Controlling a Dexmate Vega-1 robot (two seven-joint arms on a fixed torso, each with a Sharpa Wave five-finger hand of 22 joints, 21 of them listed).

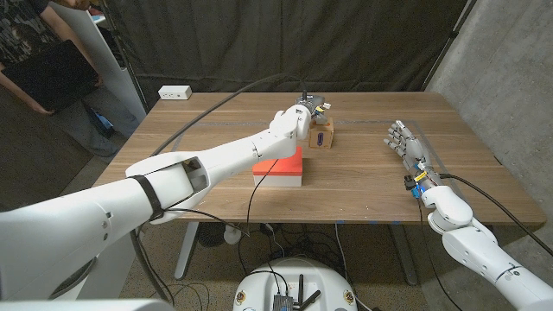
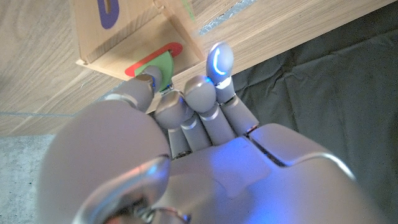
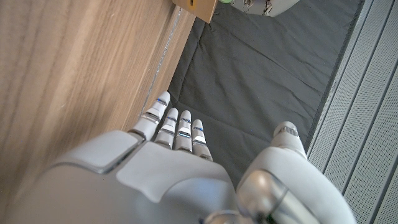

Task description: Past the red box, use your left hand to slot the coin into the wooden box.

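Observation:
My left arm reaches over the red box [image 1: 278, 164] on its white base, and my left hand [image 1: 305, 110] hovers just above the small wooden box [image 1: 321, 136] beyond it. In the left wrist view my left hand [image 2: 186, 118] pinches a green coin [image 2: 159, 65] between its fingertips. The coin's edge meets a red-rimmed slot [image 2: 169, 48] on one face of the wooden box [image 2: 134, 31]; another face carries a blue-rimmed slot [image 2: 108, 12]. My right hand [image 1: 406, 143] hovers edge-down above the table's right side, fingers apart and holding nothing, far from the box.
A small white box [image 1: 174, 92] lies at the table's back left corner. A dark cable [image 1: 216, 108] crosses the table [image 1: 371, 186] toward my left hand. A person [image 1: 39, 65] stands off the table's left. Black curtain hangs behind.

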